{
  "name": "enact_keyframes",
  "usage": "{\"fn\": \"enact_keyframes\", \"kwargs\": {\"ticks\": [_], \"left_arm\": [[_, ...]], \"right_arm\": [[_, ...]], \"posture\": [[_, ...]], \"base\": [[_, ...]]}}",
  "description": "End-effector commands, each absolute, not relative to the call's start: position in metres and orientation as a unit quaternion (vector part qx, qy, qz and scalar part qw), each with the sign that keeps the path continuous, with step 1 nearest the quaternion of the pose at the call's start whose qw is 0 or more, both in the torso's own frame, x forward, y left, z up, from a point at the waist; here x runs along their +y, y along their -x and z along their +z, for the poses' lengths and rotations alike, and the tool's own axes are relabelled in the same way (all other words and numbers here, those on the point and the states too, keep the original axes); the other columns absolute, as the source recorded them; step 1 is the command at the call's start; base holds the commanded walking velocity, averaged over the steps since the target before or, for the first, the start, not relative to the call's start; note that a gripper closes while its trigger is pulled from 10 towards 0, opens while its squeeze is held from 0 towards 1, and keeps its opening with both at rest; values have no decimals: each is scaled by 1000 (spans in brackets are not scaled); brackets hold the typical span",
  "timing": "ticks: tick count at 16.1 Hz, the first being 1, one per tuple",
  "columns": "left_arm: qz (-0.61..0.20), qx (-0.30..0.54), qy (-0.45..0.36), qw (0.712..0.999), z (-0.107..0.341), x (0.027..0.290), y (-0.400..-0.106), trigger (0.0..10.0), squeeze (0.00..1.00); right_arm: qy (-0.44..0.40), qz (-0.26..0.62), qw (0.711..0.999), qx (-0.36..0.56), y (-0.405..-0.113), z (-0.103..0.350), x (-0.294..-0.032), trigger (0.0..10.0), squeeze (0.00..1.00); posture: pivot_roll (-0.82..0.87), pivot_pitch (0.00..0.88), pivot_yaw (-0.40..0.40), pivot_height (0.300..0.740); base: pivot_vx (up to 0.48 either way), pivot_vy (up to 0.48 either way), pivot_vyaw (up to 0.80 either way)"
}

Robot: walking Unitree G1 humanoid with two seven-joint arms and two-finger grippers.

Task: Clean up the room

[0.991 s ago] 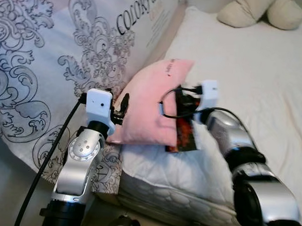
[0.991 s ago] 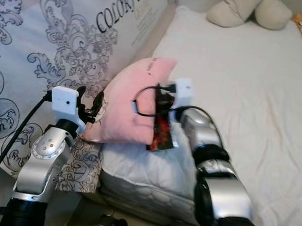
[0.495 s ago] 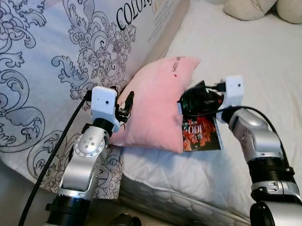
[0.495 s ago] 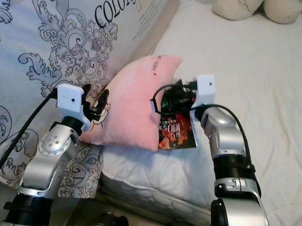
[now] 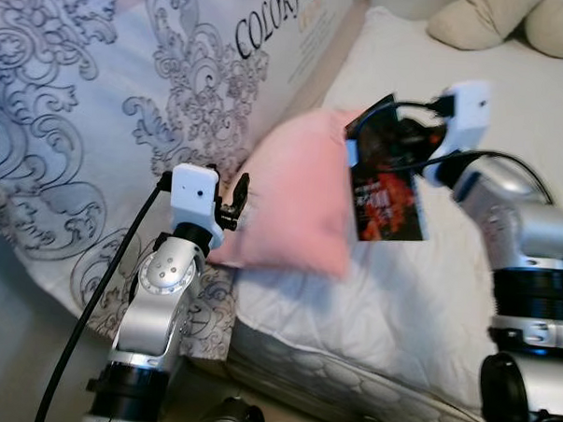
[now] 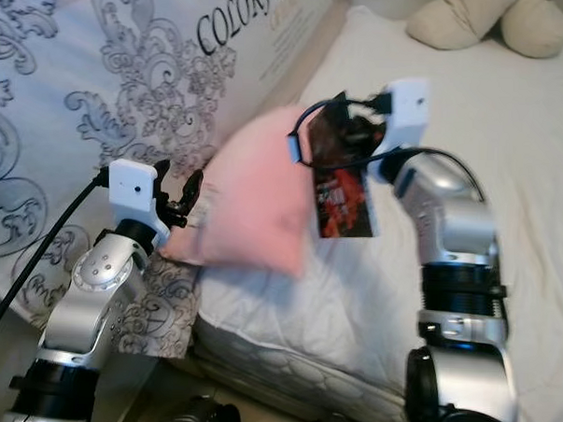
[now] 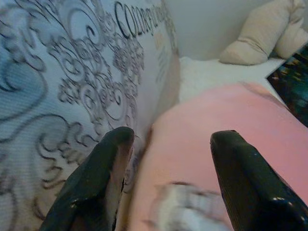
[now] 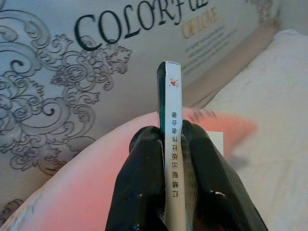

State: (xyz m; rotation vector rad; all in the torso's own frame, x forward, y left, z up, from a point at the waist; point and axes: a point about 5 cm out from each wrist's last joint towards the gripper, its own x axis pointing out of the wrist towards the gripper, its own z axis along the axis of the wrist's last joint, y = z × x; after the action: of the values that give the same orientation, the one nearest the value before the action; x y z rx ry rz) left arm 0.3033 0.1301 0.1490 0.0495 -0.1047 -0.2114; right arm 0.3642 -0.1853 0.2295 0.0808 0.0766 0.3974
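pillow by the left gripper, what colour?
Pink pillow, clearest in the left eye view, beside the left gripper.

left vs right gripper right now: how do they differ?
The left gripper is open and holds nothing; the right gripper is shut on a thin book. The left sits low at the pink pillow's edge; the right is raised above the bed, the book hanging clear. Both have two black fingers.

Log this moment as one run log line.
right gripper: shut on book, lifted above bed | left gripper: open beside pink pillow
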Motion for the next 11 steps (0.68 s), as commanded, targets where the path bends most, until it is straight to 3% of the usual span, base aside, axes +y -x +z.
{"fn": "enact_keyframes", "kwargs": {"ticks": [1, 3, 7, 11], "left_arm": [[-104, -58, -25, 993, 152, 131, -307, 10000, 0], [-112, -58, -24, 992, 151, 128, -308, 10000, 0], [-131, -57, -26, 989, 151, 121, -310, 10000, 0], [-131, -57, -34, 989, 152, 126, -311, 10000, 0]], "right_arm": [[-37, 195, 980, -9, -363, 260, -190, 0, 0], [-88, 197, 976, -22, -363, 272, -195, 0, 0], [-272, 285, 919, -13, -376, 262, -149, 0, 0], [-341, 190, 920, 19, -390, 208, -173, 0, 0]], "posture": [[-56, 0, 91, 740], [-68, 0, 99, 740], [-65, 0, 112, 740], [-36, 5, 115, 740]], "base": [[0, 0, 0], [0, 0, 0], [0, 0, 0], [0, 0, 0]]}}
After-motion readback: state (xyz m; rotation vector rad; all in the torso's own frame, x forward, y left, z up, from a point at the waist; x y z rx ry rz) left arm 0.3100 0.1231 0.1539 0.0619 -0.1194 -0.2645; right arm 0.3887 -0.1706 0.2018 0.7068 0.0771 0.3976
